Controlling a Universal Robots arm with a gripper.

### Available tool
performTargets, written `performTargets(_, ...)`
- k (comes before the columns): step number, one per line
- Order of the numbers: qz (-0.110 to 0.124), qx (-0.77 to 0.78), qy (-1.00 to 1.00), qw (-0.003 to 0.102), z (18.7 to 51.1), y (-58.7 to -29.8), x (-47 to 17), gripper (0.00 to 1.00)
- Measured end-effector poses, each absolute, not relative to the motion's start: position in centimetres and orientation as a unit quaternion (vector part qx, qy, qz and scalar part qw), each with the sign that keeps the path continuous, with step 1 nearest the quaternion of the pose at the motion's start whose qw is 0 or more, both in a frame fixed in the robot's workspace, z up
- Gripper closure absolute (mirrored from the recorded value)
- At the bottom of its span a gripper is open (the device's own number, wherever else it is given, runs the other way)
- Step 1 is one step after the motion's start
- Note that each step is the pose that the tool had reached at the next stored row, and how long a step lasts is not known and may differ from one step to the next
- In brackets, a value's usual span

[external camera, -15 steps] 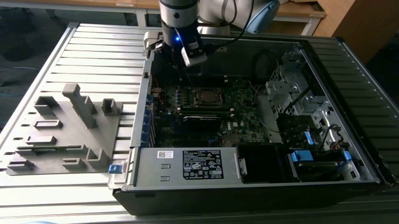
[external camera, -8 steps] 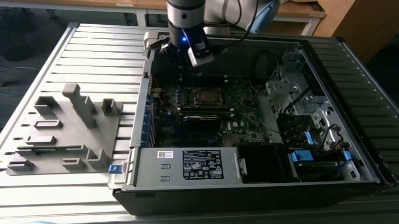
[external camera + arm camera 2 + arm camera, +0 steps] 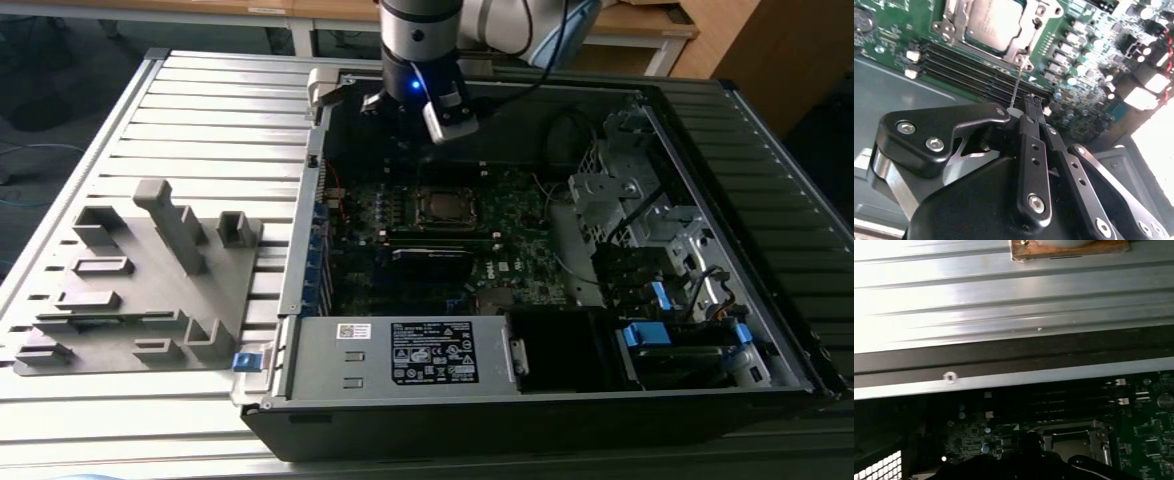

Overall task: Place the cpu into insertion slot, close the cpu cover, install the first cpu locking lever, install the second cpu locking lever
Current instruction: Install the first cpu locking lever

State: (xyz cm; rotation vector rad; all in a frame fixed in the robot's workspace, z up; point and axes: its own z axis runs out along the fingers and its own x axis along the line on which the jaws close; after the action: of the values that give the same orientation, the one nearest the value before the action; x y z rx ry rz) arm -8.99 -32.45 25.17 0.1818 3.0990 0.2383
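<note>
cpu (image 3: 990, 22) in insertion slot (image 3: 416, 207)

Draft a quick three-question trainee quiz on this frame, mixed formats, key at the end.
1. True or false: the cpu already sits in the insertion slot.
2. In the second wrist view, the fingers of the hand are: A wide open; B closed together; C clamped on a cable.
3. What thin metal part stands up between the hand and the cpu cover?
Key: 1 true; 2 B; 3 a locking lever.
</note>
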Motion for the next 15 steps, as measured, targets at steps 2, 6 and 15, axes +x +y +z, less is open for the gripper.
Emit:
performTargets(2,0.075,0.059,0.995,0.014,25.16,-32.44,-8.79,0.89)
performTargets(6,0.074,0.059,0.995,0.014,25.17,-32.44,-8.73,0.89)
performTargets(15,0.074,0.058,0.995,0.029,25.01,-32.44,-8.73,0.89)
